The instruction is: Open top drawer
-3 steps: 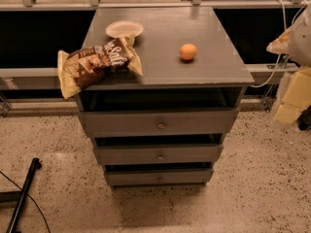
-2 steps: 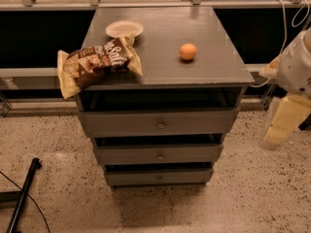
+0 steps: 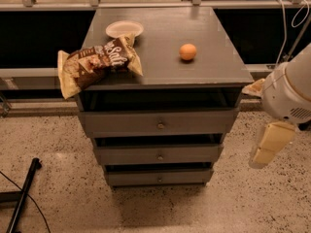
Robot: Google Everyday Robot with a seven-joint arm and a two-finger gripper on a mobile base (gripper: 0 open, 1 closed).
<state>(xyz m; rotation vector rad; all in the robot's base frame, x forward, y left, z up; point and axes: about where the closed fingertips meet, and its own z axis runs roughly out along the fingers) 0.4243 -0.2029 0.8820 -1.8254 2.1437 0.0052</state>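
The top drawer (image 3: 121, 123) is the widest grey front of three in a small grey cabinet, with a small round metal knob (image 3: 160, 125) at its centre. Its front sits about flush with the cabinet, with a dark gap above it. My gripper (image 3: 270, 147) hangs cream-coloured below the white arm (image 3: 289, 91) at the right of the view. It is to the right of the cabinet, about level with the top two drawers, apart from them and holding nothing that I can see.
Two narrower drawers (image 3: 158, 155) sit below the top one. On the cabinet top (image 3: 194, 74) lie a brown snack bag (image 3: 97, 62) overhanging the left edge, a white plate (image 3: 124, 29) and an orange (image 3: 188, 51). A black pole (image 3: 22, 198) lies on the speckled floor at left.
My arm and gripper have moved left and down into the view, closer to the cabinet's right side. The drawers and the things on top have not moved.
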